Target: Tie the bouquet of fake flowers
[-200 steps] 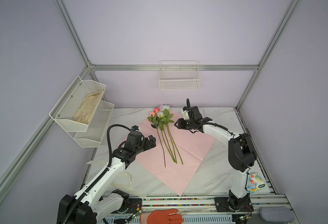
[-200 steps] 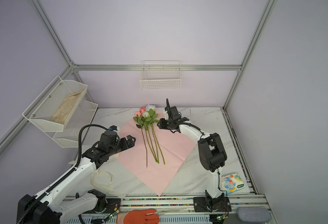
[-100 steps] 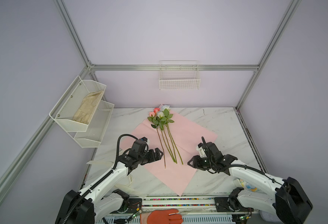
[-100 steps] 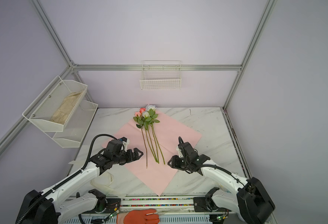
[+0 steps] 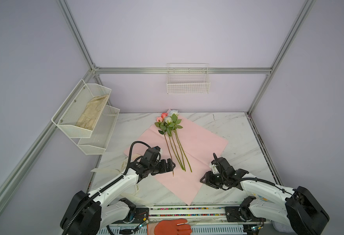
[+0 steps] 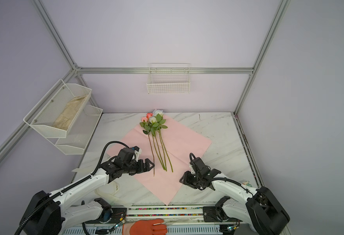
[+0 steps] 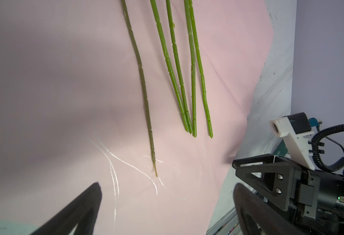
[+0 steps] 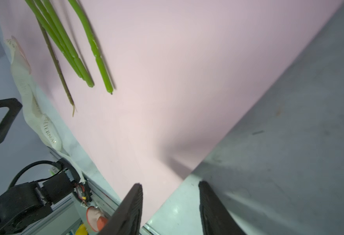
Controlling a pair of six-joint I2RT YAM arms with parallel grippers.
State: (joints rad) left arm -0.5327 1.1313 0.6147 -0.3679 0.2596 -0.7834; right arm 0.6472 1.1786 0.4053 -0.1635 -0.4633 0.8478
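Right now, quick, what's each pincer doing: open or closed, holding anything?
Left pincer: open wide, empty, over the pink paper.
Right pincer: open, empty, at the paper's edge.

The white marble tabletop (image 5: 228, 126) carried a big pink sheet of wrapping paper (image 5: 199, 146). The sheet lay flat like a diamond, with one corner at the front edge. A cream ribbon with letters (image 8: 49, 132) lay curled just beside the paper's left side. A small colourful packet (image 6: 247, 183) lay near the front right corner.
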